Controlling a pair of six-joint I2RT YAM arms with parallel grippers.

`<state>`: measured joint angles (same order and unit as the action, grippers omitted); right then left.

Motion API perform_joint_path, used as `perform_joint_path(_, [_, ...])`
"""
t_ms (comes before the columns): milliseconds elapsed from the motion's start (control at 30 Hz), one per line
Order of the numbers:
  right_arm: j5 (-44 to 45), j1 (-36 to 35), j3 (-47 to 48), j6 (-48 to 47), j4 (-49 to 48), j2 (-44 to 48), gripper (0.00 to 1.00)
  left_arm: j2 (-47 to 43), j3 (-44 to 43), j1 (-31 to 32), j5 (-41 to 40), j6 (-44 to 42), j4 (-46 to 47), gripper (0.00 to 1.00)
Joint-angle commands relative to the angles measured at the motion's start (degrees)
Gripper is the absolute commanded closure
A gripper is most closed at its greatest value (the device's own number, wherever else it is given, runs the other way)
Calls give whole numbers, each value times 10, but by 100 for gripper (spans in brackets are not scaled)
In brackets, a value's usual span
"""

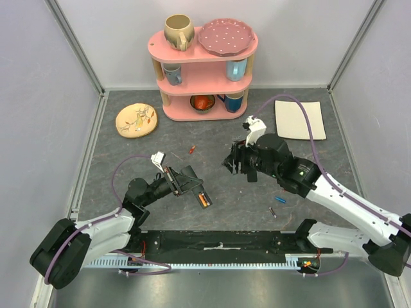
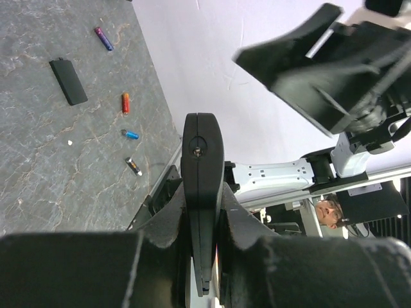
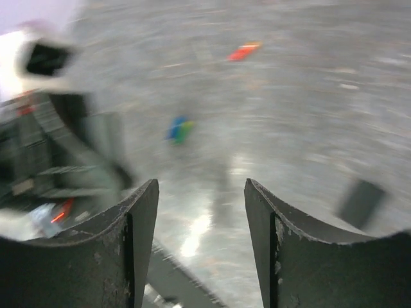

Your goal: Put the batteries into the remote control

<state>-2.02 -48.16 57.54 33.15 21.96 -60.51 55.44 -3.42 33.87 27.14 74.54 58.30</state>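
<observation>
My left gripper (image 1: 185, 184) is shut on the black remote control (image 1: 196, 188) and holds it tilted above the table; an orange battery (image 1: 204, 201) sits in its slot. In the left wrist view the remote (image 2: 201, 167) stands edge-on between the pads. My right gripper (image 1: 232, 162) is open and empty, hovering just right of the remote; its view is motion-blurred. Loose batteries lie on the table: a red one (image 1: 191, 149), a blue one (image 1: 280, 199) and a grey one (image 1: 272, 212). The left wrist view also shows a blue-purple one (image 2: 103, 38).
A pink shelf (image 1: 204, 64) with mugs and a plate stands at the back. A yellow plate (image 1: 136, 120) lies back left and a white cloth (image 1: 299, 119) back right. A flat black rectangular piece (image 2: 68, 81) lies on the table near the batteries.
</observation>
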Motion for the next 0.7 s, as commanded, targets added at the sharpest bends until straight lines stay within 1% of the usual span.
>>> perform_joint_path(0, [329, 6, -48, -5, 106, -27, 36, -16, -1, 0, -10, -28, 0, 98])
perform_joint_path(67, [347, 15, -65, -5, 105, -63, 35, -30, 9, 0, -9, -27, -1, 98])
perform_joint_path(167, [329, 40, -81, -8, 90, -115, 34, -52, 14, 0, -2, -30, -13, 98])
perform_joint_path(200, [306, 51, -86, -10, 82, -126, 34, -58, 15, 0, -2, -31, -18, 98])
perform_joint_path(233, [293, 69, -95, -14, 58, -146, 34, -63, 18, 0, -2, -31, -22, 98])
perform_joint_path(333, [261, 96, -96, -22, 25, -186, 34, -81, 25, 0, -2, -30, -27, 98])
perform_joint_path(400, [248, 107, -87, -36, 14, -208, 33, -90, 28, 0, -1, -28, -27, 98])
perform_joint_path(433, [224, 117, -78, -44, 6, -230, 33, -93, 32, 0, -1, -27, -27, 98])
perform_joint_path(500, [208, 124, -71, -56, -1, -248, 32, -100, 34, 0, 0, -26, -28, 98])
perform_joint_path(567, [164, 138, -68, -69, -15, -271, 32, -110, 34, 1, -1, -26, -31, 98])
perform_joint_path(667, [130, 146, -66, -77, -22, -297, 32, -122, 47, -1, -1, -26, -40, 98])
